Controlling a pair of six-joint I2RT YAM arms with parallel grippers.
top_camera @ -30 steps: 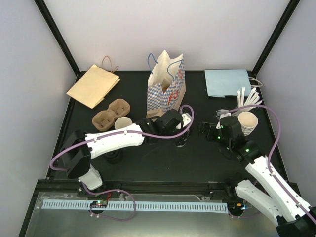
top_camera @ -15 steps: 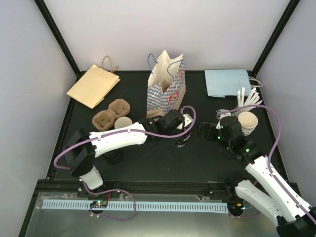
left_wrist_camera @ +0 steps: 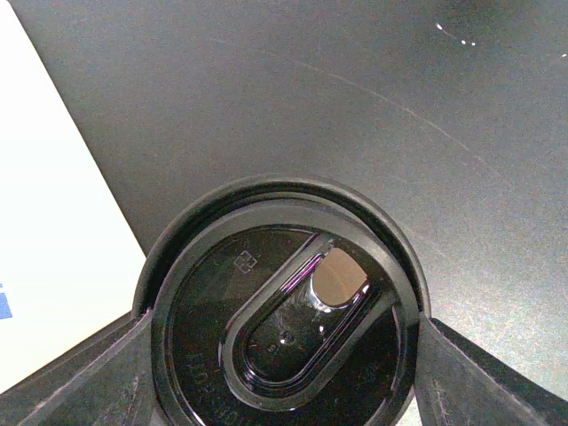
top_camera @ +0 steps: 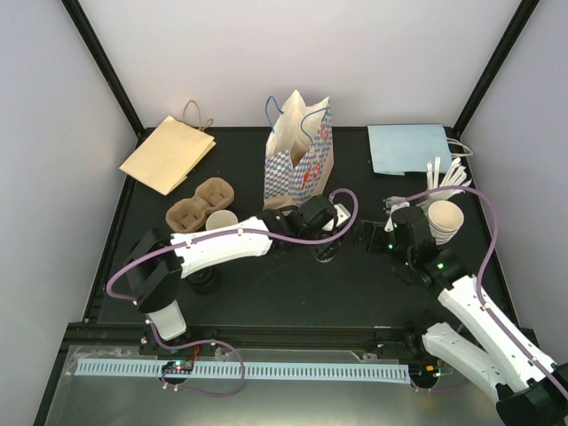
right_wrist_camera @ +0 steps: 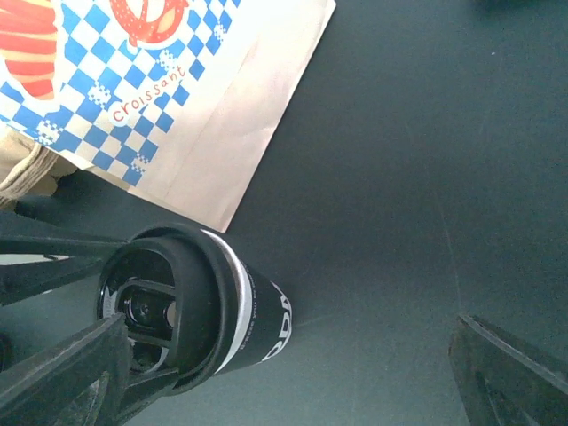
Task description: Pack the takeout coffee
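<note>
Since the earlier frame my left arm has held its load nearly in place, and the right arm has barely moved either, so the gap between the two is about the same.

From the top camera, the left gripper (top_camera: pixel 322 234) sits at the centre of the frame, just below the standing checked bag (top_camera: pixel 300 160), with the coffee cup (top_camera: pixel 326 252) held in it above the table (top_camera: pixel 266 293). The right gripper (top_camera: pixel 366 236) waits just to the right of the cup, not touching it. The cup carrier (top_camera: pixel 197 206) lies at centre left, well apart from all this.

On the left wrist camera the black lid (left_wrist_camera: pixel 282 328) fills the lower middle of the frame, with a finger (left_wrist_camera: pixel 75 382) pressed against its rim on each side. I judge the cup to be firmly clamped.

On the right wrist camera the cup (right_wrist_camera: pixel 213 311) is at the lower left, beside the bag's bottom corner. My own fingers (right_wrist_camera: pixel 510 368) are at the bottom corners of the frame, spread wide and empty.

This looks to me like a handover or a steadying move being set up. The cup is not yet in the bag.
</note>
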